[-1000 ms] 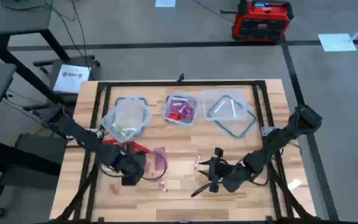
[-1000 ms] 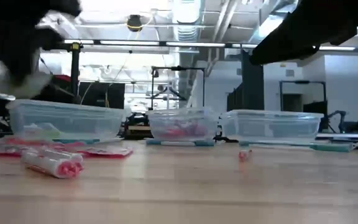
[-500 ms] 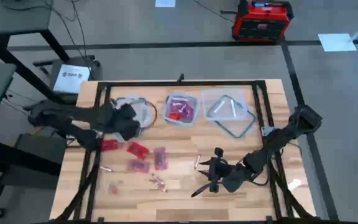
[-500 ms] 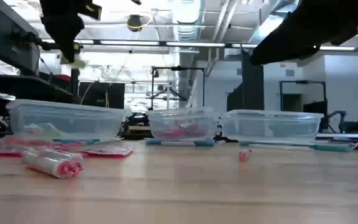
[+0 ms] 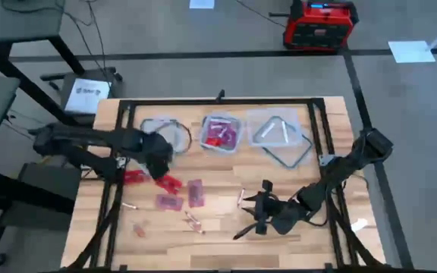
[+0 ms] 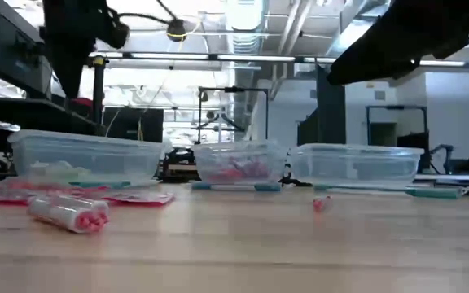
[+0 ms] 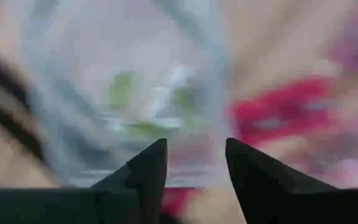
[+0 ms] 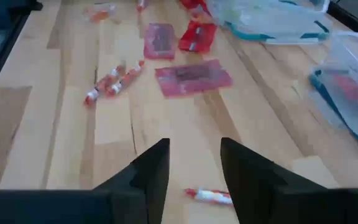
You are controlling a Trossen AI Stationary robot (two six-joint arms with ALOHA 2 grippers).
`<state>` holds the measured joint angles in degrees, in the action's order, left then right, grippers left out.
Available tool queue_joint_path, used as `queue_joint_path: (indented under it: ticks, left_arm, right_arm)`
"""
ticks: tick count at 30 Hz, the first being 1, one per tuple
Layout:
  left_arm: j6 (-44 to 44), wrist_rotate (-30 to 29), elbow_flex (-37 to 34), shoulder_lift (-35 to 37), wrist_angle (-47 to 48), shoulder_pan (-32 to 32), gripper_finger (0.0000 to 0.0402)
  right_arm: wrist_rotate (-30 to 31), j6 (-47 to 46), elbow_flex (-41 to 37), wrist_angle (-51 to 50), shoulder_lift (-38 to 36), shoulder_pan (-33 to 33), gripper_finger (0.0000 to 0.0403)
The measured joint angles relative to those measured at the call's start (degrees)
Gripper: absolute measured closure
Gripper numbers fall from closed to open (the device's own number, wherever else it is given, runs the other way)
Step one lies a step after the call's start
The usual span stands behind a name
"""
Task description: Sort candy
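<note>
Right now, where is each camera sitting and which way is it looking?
High: overhead, straight down; both arms, left gripper beside the left tub.
Low: table height, level across; arms overhead, middle tub.
Left wrist: past its open fingers onto that tub.
Right wrist: past open fingers at loose candy, also seen from above.
</note>
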<state>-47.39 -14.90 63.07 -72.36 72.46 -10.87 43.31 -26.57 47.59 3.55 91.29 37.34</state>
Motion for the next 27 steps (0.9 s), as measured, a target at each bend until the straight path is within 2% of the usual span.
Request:
queue_joint_path:
  ticks: [2,6,10,15,19,27]
  left_arm:
    - [-6.88,-0.72,0.00,-1.18,-0.41,-5.53,0.0254]
    - [-25.13,-5.95,0.00,-4.58,-0.08,-16.44,0.0255]
    - [-37.83,-11.00,0.00,-9.42,0.59,-22.37,0.0255]
    - [-45.63,-11.19,-1.24,-16.64,0.58,-23.91,0.0255]
    - [-48.26,-7.77,-5.96,-19.58,0.03,-23.57,0.0256]
    - [-56.24,-8.16,-15.11,-12.64,-3.25,-22.80,0.0256]
  right_arm:
    - [0.00,-0.02,0.00,0.02,0.00,0.02,0.0271]
    - [0.00,-0.02,0.00,-0.05,0.00,0.02,0.0271]
    - [-0.01,-0.02,0.00,-0.09,0.00,0.02,0.0271]
    - [-0.02,-0.02,0.00,-0.08,0.00,0.10,0.0271]
    - [-0.02,-0.02,0.00,-0.09,0.00,0.15,0.0271]
    - [-0.02,-0.04,0.00,-0.06,0.00,0.15,0.0271]
